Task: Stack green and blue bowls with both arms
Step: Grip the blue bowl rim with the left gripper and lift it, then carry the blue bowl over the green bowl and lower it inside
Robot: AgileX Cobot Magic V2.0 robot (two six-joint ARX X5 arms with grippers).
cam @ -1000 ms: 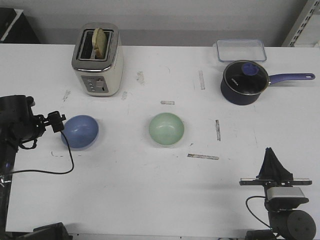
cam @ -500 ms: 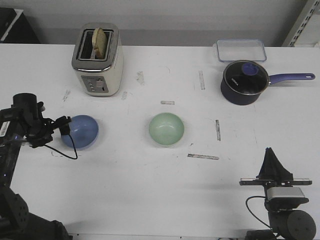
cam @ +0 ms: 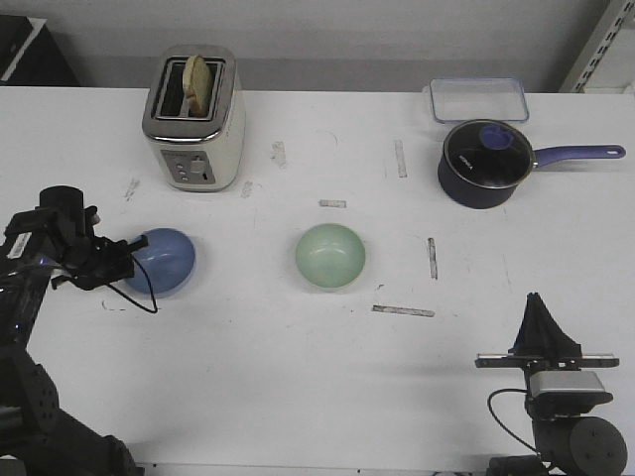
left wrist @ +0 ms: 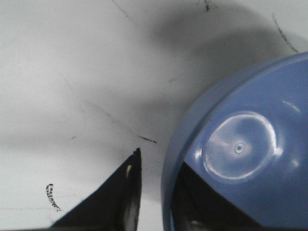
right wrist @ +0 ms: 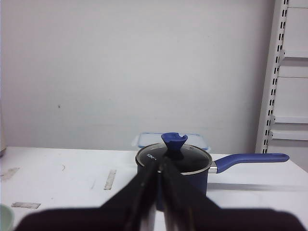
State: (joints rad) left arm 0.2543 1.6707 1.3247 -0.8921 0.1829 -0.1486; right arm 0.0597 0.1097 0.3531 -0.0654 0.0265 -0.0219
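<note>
The blue bowl sits upright on the left of the white table. The green bowl sits upright near the middle, apart from it; only a sliver of its rim shows in the right wrist view. My left gripper is open at the blue bowl's left rim. In the left wrist view the blue bowl fills one side; my left gripper straddles the rim, one finger inside, the other outside with a gap to the wall. My right gripper is shut and empty at the front right, pointing level toward the back.
A cream toaster with toast stands at the back left. A dark navy saucepan with a glass lid and long handle is at the back right, also in the right wrist view. A clear lidded box lies behind it.
My left arm has swung lower and its gripper has come onto the blue bowl's left rim. The bowls and the right arm have not moved.
</note>
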